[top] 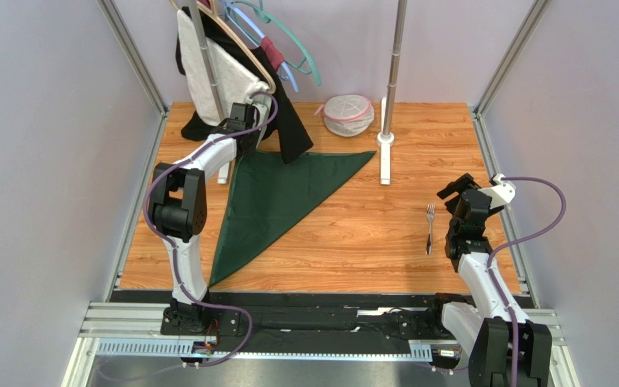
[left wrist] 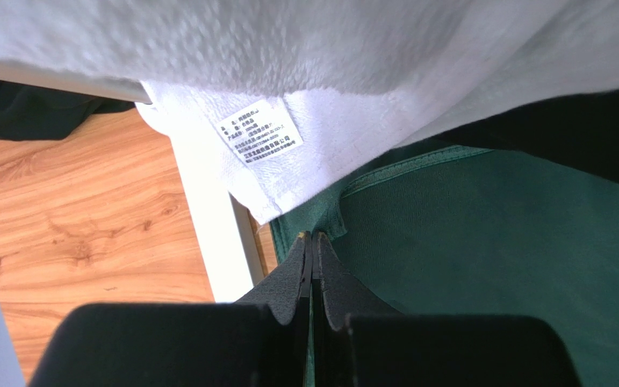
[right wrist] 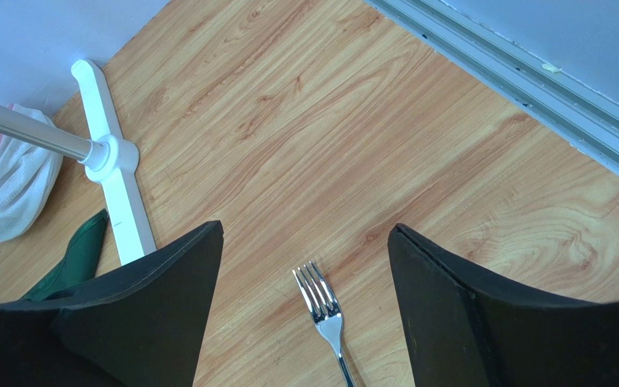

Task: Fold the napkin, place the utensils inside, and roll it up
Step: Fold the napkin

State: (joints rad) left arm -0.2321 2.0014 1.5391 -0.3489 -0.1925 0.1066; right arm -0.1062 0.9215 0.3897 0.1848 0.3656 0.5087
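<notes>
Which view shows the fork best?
Top external: only there is the whole fork visible, small, lying on the table. Right wrist shows just its tines and neck, close up; left wrist shows none of it.

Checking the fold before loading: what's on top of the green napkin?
Only the black garment and the white towel overlap the napkin, at its far corner beside the shut left gripper. The fork lies apart on wood. The napkin's edge beneath that garment is hidden.
</notes>
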